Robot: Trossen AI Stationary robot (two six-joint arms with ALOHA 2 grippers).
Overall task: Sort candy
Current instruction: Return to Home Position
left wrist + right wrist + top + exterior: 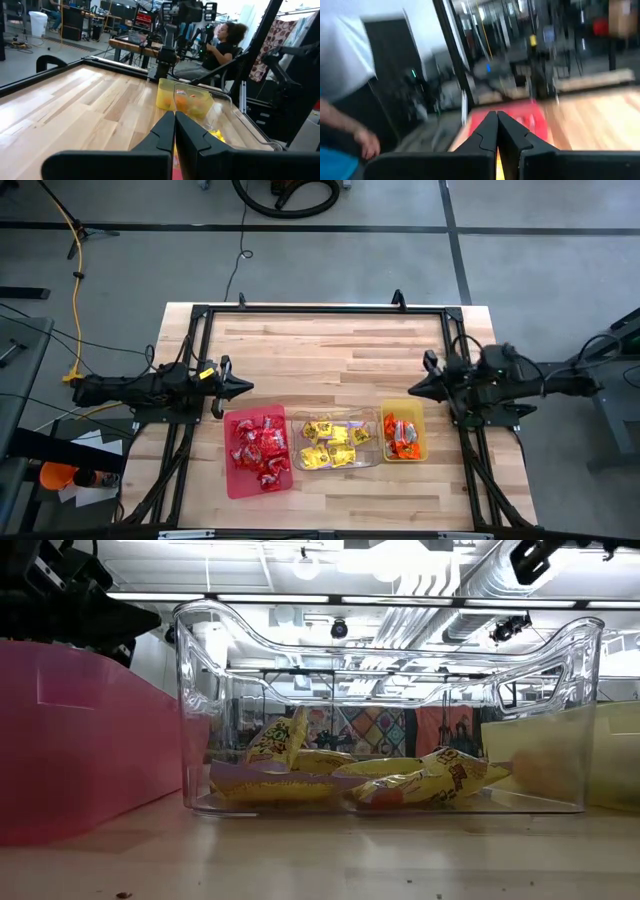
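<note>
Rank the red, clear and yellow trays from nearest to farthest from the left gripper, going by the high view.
1. The red tray, at the row's left end, just by the left gripper.
2. The clear tray, in the middle of the row.
3. The yellow tray, at the row's right end, close to the right gripper.
</note>
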